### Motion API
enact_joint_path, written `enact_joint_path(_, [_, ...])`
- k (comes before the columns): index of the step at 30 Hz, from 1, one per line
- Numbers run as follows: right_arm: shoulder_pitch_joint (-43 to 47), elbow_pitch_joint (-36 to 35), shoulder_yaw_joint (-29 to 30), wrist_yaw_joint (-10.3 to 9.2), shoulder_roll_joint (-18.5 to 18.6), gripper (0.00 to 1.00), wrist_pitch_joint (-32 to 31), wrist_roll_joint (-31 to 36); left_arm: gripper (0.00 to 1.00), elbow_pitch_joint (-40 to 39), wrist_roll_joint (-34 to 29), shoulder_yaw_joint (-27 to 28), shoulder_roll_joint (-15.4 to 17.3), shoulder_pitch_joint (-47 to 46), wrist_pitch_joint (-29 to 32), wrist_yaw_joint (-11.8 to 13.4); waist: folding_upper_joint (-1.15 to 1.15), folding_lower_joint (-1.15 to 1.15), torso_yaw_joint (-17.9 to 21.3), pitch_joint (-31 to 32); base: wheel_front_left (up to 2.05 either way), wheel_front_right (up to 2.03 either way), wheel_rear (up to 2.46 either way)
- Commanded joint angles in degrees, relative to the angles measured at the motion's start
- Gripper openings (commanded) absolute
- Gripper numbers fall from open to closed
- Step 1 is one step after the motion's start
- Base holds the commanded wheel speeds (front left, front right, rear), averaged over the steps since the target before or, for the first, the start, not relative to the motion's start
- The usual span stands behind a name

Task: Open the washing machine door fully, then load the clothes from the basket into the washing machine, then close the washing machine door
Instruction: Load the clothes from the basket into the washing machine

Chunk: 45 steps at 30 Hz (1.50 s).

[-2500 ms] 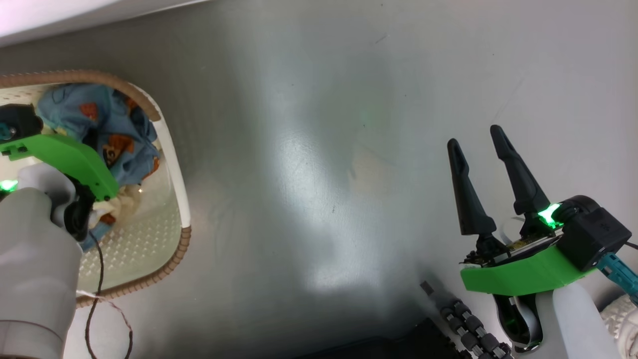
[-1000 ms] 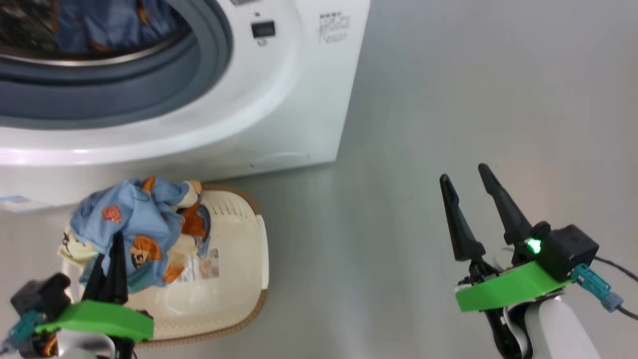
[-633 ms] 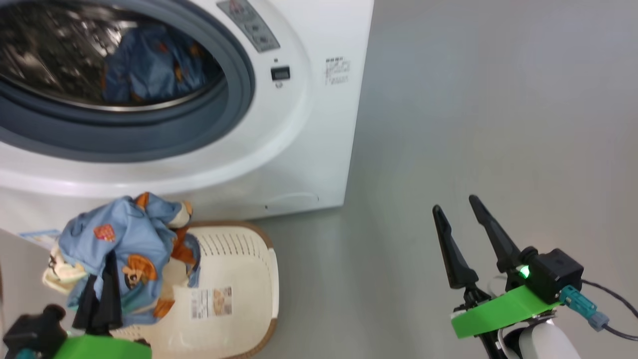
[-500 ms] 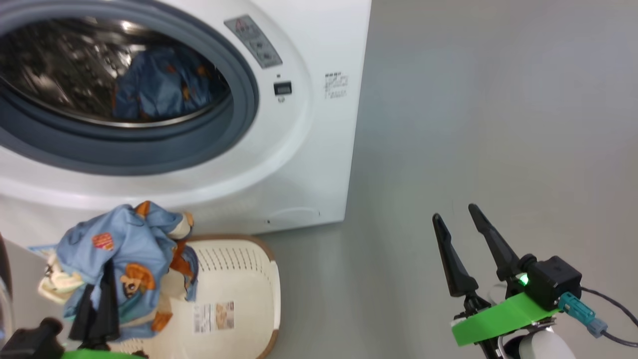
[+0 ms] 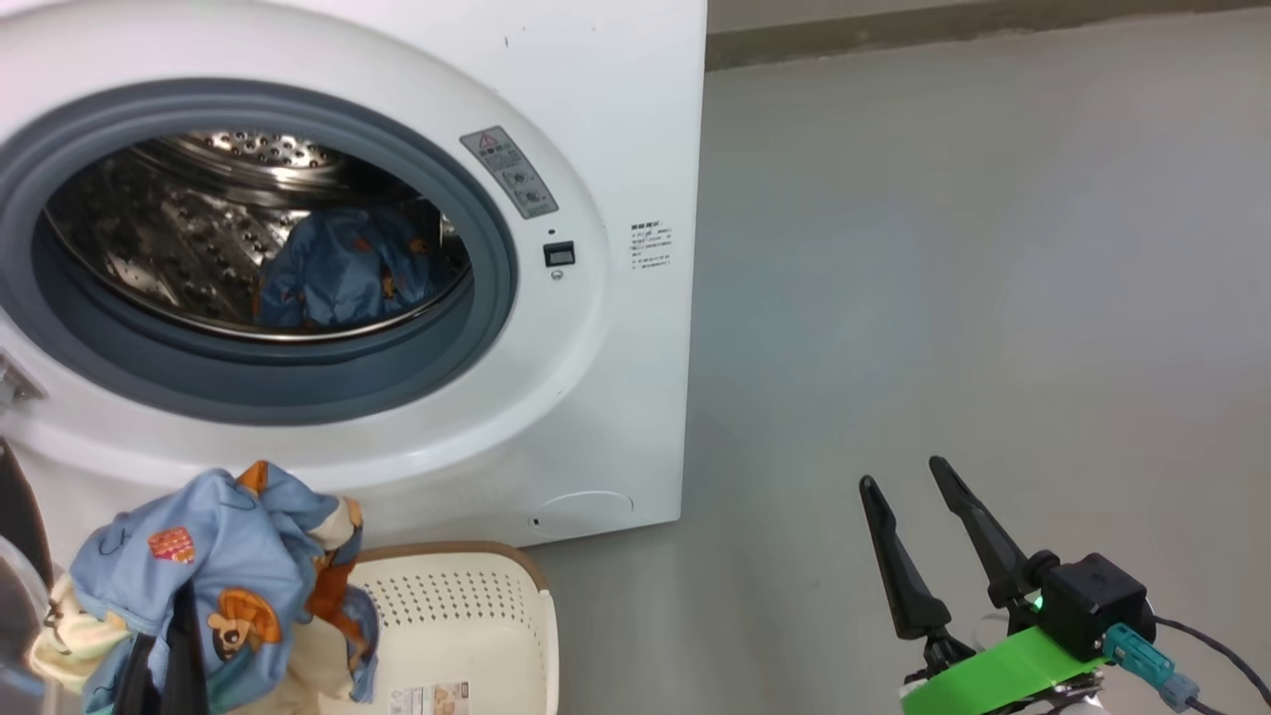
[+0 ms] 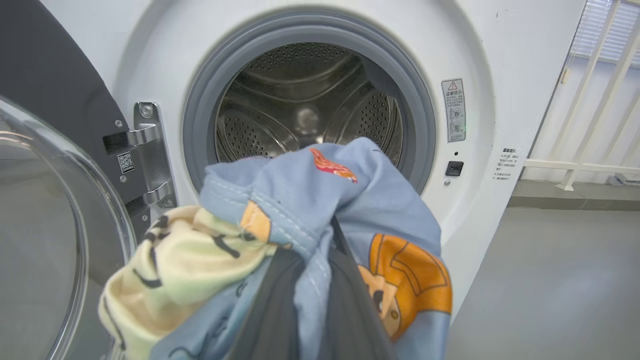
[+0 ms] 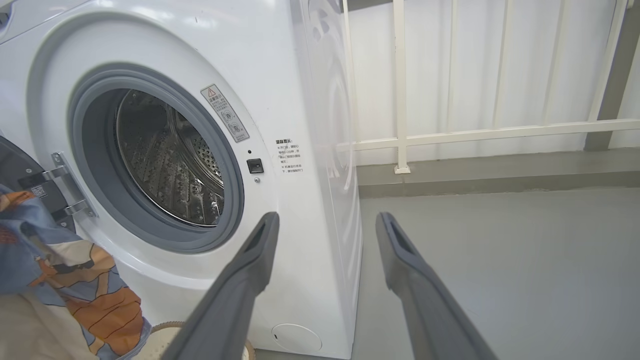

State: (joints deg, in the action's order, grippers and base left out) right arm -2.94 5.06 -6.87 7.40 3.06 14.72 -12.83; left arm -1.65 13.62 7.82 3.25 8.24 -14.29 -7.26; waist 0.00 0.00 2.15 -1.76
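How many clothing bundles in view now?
2. Drum bundle lies inside the washing machine; held bundle hangs pinched in the left hand over the basket. Either may hide more pieces.

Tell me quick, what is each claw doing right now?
Left claw: closed, holding a bundle of the clothes.
Right claw: open, holding nothing.
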Motion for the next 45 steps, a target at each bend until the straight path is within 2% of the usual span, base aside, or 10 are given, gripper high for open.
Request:
enact_joint_path(1, [-0.4, -1.4, -1.7, 0.09, -0.2, 1.00, 0.3, 0.5, 0.00, -2.1, -0.6, 2.2, 0.3, -0.8, -0.7, 0.2, 0.00, 0.00, 0.2, 0.6, 0.00, 0.00, 0.00])
enact_joint_path(19, [0.3, -1.7, -1.7, 0.09, -0.2, 1.00, 0.3, 0.8, 0.00, -3.8, -1.4, 3.4, -0.3, 1.0, -0.7, 0.8, 0.00, 0.00, 0.5, 0.6, 0.00, 0.00, 0.00])
enact_joint_path(25, [0.0, -1.8, -1.7, 0.09, -0.2, 1.00, 0.3, 0.3, 0.00, -3.5, 0.5, 3.3, -0.4, -0.9, -0.7, 1.0, 0.00, 0.00, 1.1, -1.3, 0.00, 0.00, 0.00])
enact_joint_path(37, [-2.9, -3.0, -1.7, 0.09, -0.2, 1.00, 0.3, 0.9, 0.00, -0.4, 0.6, 4.1, -0.3, -14.9, -0.7, 0.2, 0.00, 0.00, 1.6, -10.2, 0.00, 0.00, 0.00])
enact_joint_path(45, [-5.5, -3.7, -2.3, 0.09, -0.2, 1.00, 0.3, 1.0, 0.00, 2.4, 0.2, 5.5, 1.6, -26.3, -0.7, -0.1, 0.00, 0.00, 3.0, -16.3, 0.00, 0.00, 0.00])
